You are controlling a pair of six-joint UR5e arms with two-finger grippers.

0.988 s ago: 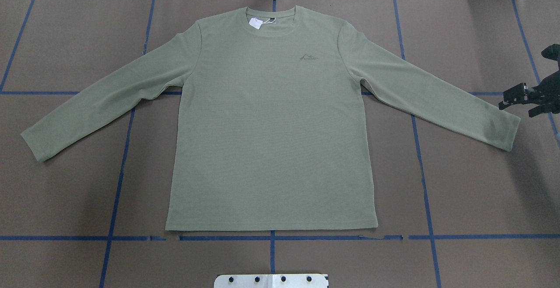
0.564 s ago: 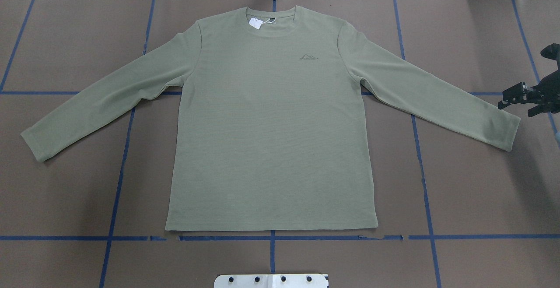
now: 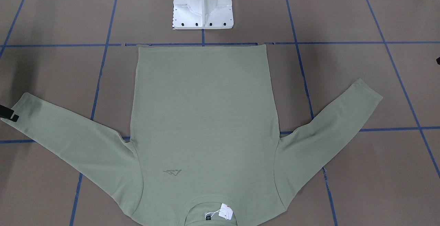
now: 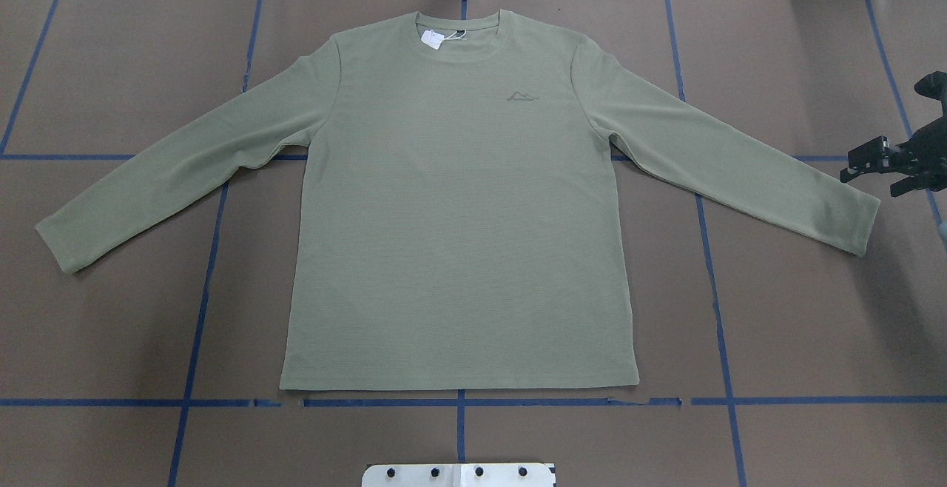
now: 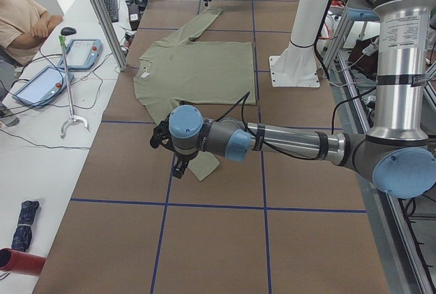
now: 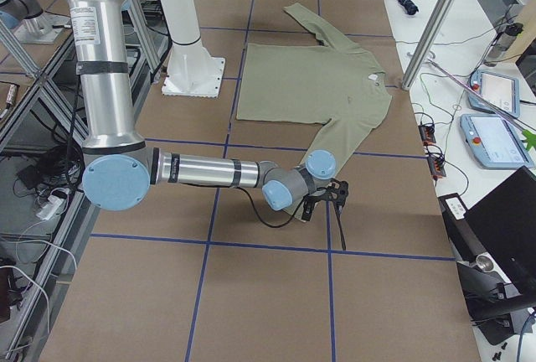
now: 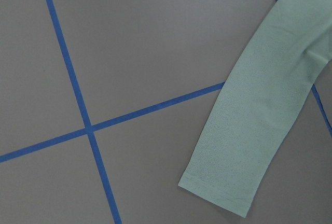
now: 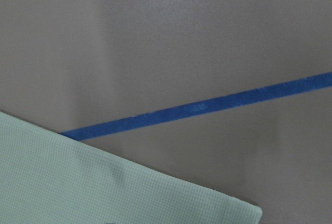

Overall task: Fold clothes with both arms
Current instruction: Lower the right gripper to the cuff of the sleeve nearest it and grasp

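The pale sage-green long-sleeved shirt (image 4: 459,206) lies flat and face up on the brown table, sleeves spread, white hang tag (image 4: 431,38) at the collar. My right gripper (image 4: 873,178) hovers at the table's right edge, just over the right sleeve's cuff (image 4: 862,220), with its jaws apart and empty. One of its fingers (image 3: 8,113) shows in the front-facing view. The right wrist view shows only that cuff's corner (image 8: 104,182). My left gripper (image 5: 178,166) shows only in the exterior left view, above the left cuff (image 7: 223,193); it is open.
The white pedestal base (image 3: 202,9) stands just behind the shirt's hem. Blue tape lines (image 4: 200,309) cross the brown table cover. Operators' tablets (image 5: 85,52) and cables lie on the white bench beyond the collar side.
My right gripper has barely moved. The shirt has not moved.
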